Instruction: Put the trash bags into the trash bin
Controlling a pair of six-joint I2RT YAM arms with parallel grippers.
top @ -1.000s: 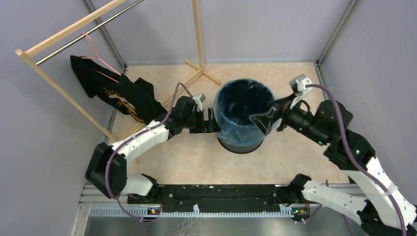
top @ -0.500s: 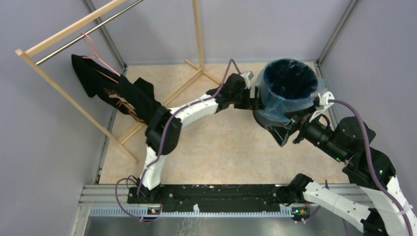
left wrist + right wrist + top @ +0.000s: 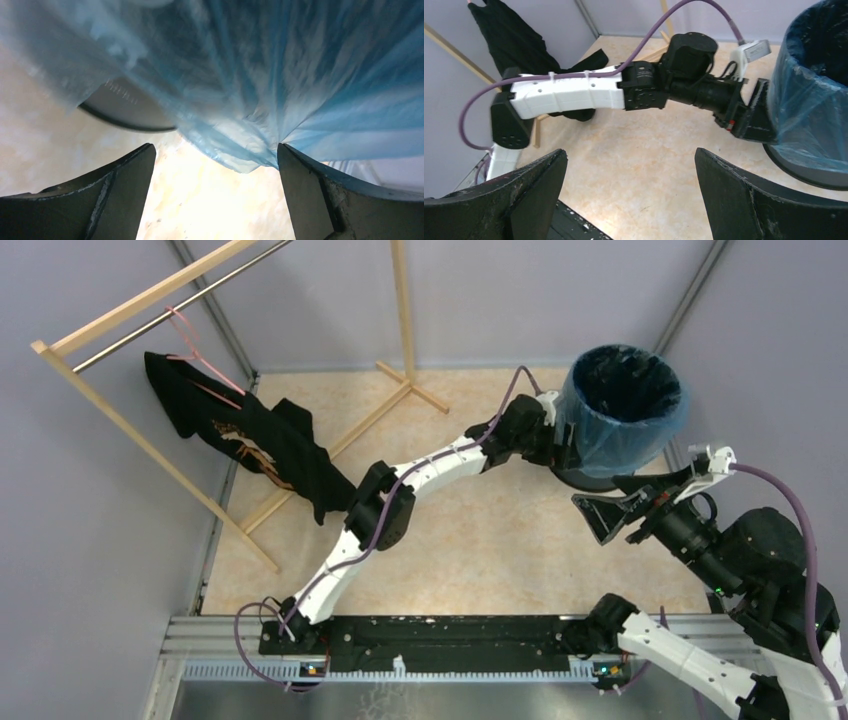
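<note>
Status: thin, glossy, wrinkled blue bag [image 3: 612, 445] lines smooth round dark bin [image 3: 587, 480] at tabletop [image 3: 480, 540] far-right corner. We see left tool [image 3: 558, 445] and right tool [image 3: 612, 502] wide open, empty.

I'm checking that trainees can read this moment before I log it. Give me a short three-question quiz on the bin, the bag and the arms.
1. True or false: the bag lines the bin, its edge folded over the rim.
2. The right gripper is: A) open and empty; B) shut on the bag; C) shut on the bin's rim.
3. What hangs from the rack at the left?
Key: 1 true; 2 A; 3 a black garment.
</note>
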